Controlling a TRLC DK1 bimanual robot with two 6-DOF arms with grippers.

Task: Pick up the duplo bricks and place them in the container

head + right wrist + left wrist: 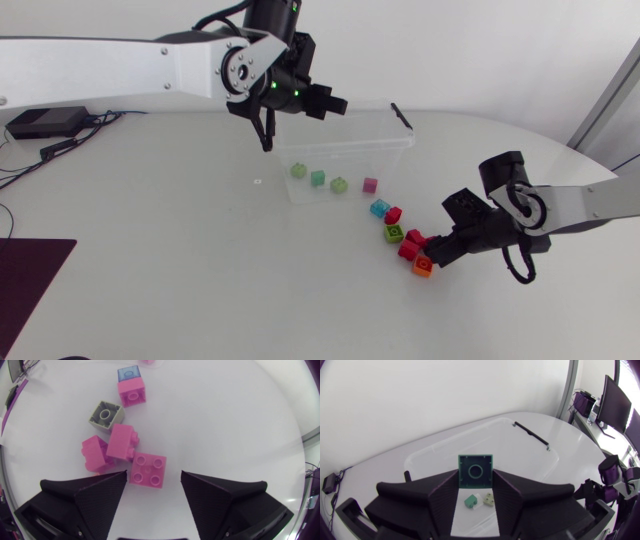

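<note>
Left gripper (476, 476): closed narrow on a green brick (476, 467), hanging above the container (340, 150).
Right gripper (153, 475): spread wide, low over the table (150, 260), one finger at each side of a four-stud brick (148, 470); no grip from both sides visible.
Green brick: hollow underside toward the wrist, studs downward to the container; square, so no real long axis.
Four-stud brick: flat on the table, studs up, also square, turned a little askew to the fingers.
Container: clear, near the far edge of the table, about the middle; long axis along that edge; four small bricks inside.
Loose bricks (394, 233): short row from the container's front right corner toward the right gripper, six besides the four-stud one.
Step in hand: probably dropping on the left, grasping on the right.
Next move: left only needs to open over the inside of the container; right needs to close squarely, perhaps with a small wrist turn, without catching the neighbour brick just beside.
</note>
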